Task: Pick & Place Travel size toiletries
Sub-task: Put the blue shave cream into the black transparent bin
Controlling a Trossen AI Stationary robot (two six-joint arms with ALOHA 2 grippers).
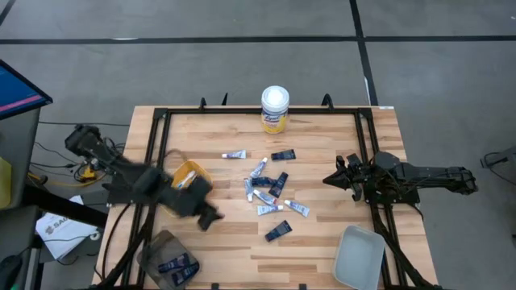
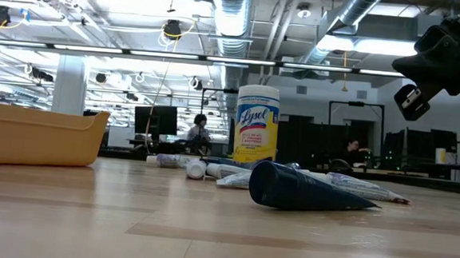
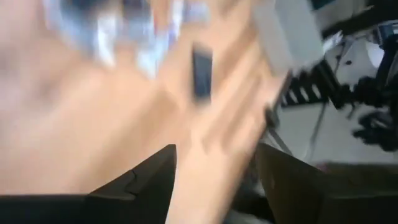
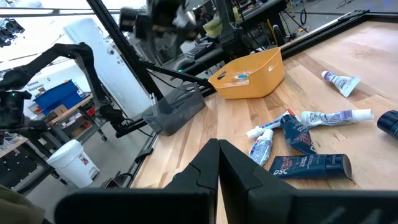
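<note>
Several travel size toiletries, white tubes [image 1: 270, 209] and navy tubes [image 1: 278, 231], lie flat on the wooden table's middle [image 4: 298, 134]. One navy tube [image 2: 306, 190] lies closest in the low view. My left gripper [image 1: 207, 217] hangs blurred above the table, left of the pile, between an orange bin [image 1: 189, 173] and a dark bin [image 1: 169, 259]. Its fingers [image 3: 155, 171] stand open with only table between them. My right gripper [image 4: 219, 162] waits shut at the table's right side [image 1: 330, 179], clear of the tubes.
A yellow canister with a white lid [image 1: 275, 109] stands at the far edge. The orange bin [image 4: 249, 74] holds a small blue-white item; the dark bin holds navy tubes. A pale grey tray [image 1: 359, 254] sits at the near right corner.
</note>
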